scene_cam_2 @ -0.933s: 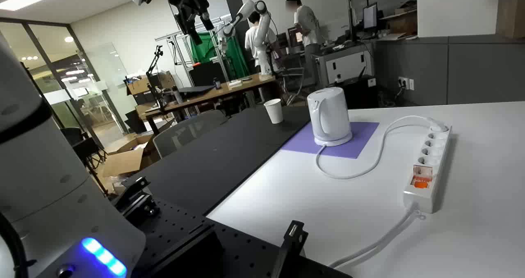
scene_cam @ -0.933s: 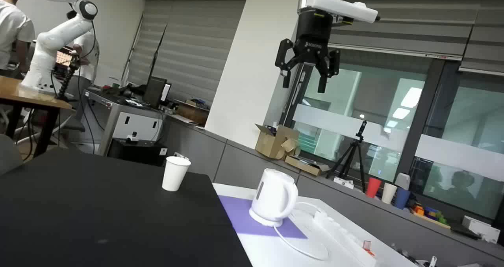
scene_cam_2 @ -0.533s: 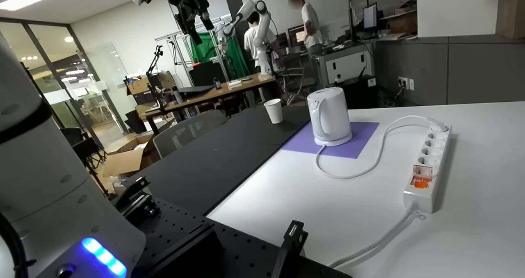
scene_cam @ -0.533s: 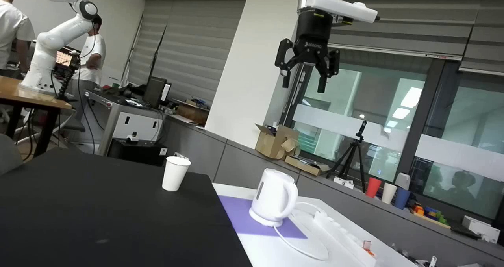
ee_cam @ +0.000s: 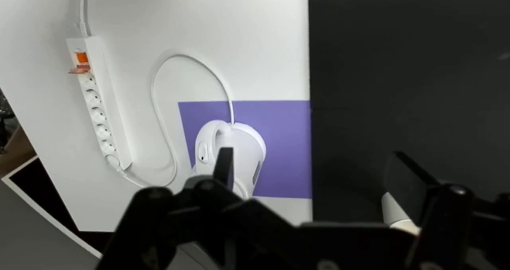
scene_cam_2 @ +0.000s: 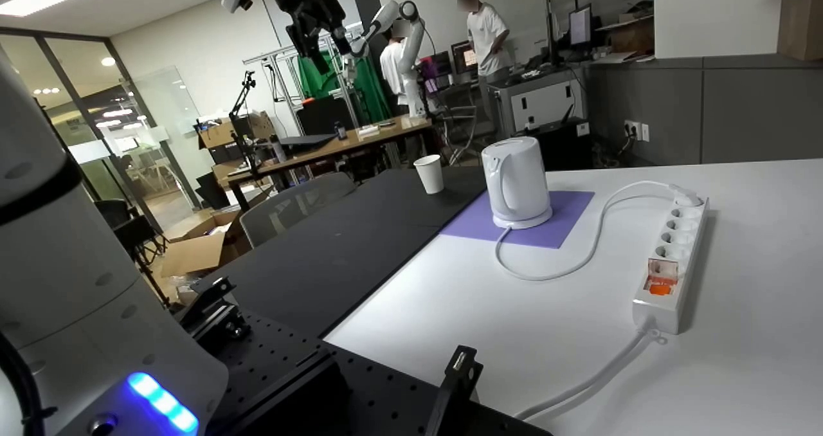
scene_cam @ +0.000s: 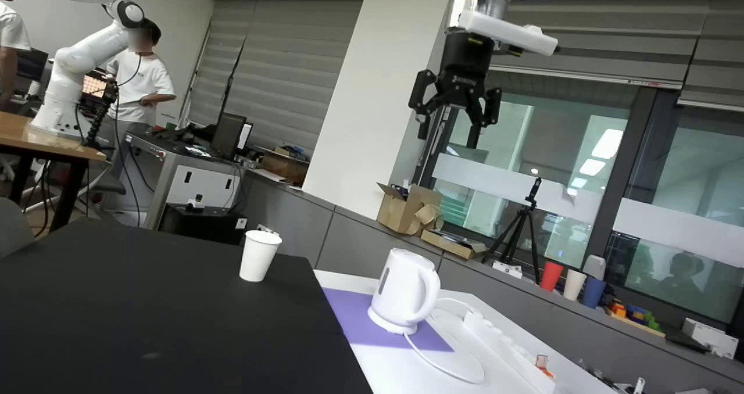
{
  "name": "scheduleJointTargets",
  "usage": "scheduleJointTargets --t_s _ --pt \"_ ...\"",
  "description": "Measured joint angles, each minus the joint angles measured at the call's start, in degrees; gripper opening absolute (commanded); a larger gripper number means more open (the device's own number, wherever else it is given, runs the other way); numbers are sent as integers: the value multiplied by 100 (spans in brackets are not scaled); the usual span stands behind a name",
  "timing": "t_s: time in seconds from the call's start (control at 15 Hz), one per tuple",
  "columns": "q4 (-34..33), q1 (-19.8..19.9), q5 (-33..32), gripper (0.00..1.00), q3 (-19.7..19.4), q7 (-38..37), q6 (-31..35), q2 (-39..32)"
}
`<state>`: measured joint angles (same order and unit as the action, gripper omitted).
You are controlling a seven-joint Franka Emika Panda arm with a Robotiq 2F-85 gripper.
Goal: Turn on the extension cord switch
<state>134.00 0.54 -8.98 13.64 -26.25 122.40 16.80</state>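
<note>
The extension cord, a long white power strip, lies on the white table in both exterior views (scene_cam: 507, 350) (scene_cam_2: 689, 243) and at the left of the wrist view (ee_cam: 113, 102). Its orange switch (scene_cam_2: 660, 288) sits at one end and also shows in the wrist view (ee_cam: 81, 57). A clear reddish cover (scene_cam_2: 662, 269) stands flipped up beside the switch. A plug sits in the far-end socket. My gripper (scene_cam: 448, 133) is open and empty, high above the tables, away from the strip. It also shows in an exterior view (scene_cam_2: 333, 55) and the wrist view (ee_cam: 312, 164).
A white kettle (scene_cam_2: 514, 182) stands on a purple sheet (scene_cam_2: 572, 214), its cord running to the strip. A white paper cup (scene_cam_2: 429, 173) stands on the black table (scene_cam_2: 334, 243). The robot's black mounting plate (scene_cam_2: 386, 378) borders the white table.
My gripper has moved down a little in both exterior views, and rightward in the view that shows the robot base. It stays open. People in the background have shifted.
</note>
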Motion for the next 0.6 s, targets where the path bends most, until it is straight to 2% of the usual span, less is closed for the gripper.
scheduleJointTargets --t_s 0.33,0.6 --pt "902 194 529 31 -1181 1445 2092 -365" --pt "1043 346 1786 4 -2055 2970 3021 -1203"
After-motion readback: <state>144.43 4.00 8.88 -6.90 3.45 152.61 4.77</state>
